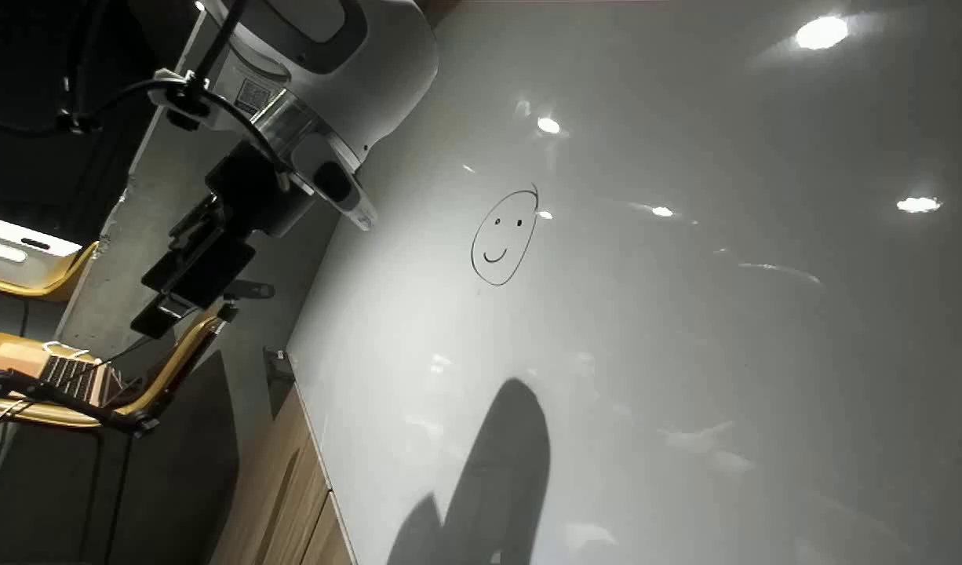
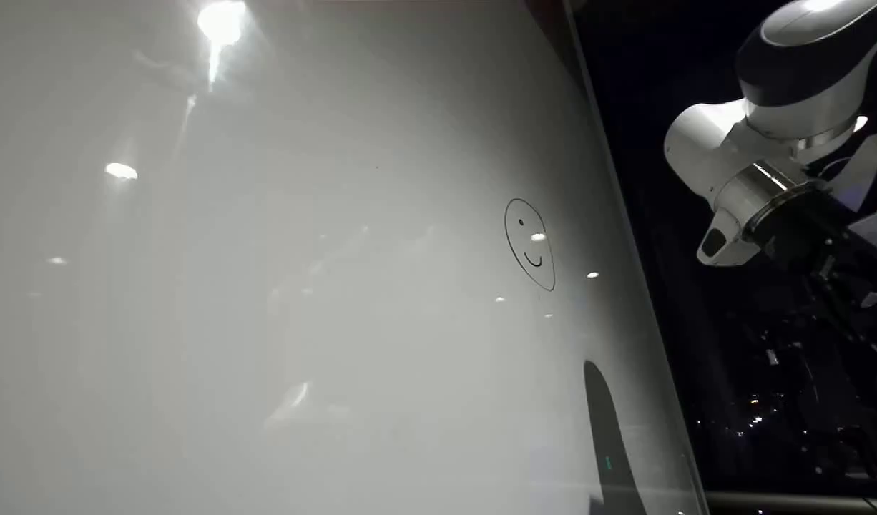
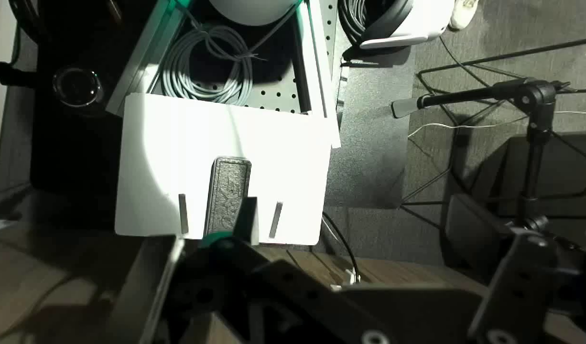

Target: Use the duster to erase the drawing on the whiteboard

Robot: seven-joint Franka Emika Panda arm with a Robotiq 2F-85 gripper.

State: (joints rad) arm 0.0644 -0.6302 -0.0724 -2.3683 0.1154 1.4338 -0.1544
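In an exterior view, the black two-fingered robot gripper hangs tilted. Right of it spreads the huge glossy white whiteboard, carrying the small oval smiley-face drawing in thin dark marker line, slightly higher than the gripper.

In an exterior view, the gripper is nearly lost in darkness below the rounded white robot arm; the drawing shows well to the gripper's left.

In the wrist view, the gripper's fingers stand wide apart. Up and left of the gripper, the dark, flat, rectangular duster lies on a flat white rectangular panel, partly overlapped in view by one finger; whether they touch, I cannot tell. Above the gripper sits a coiled grey cable.
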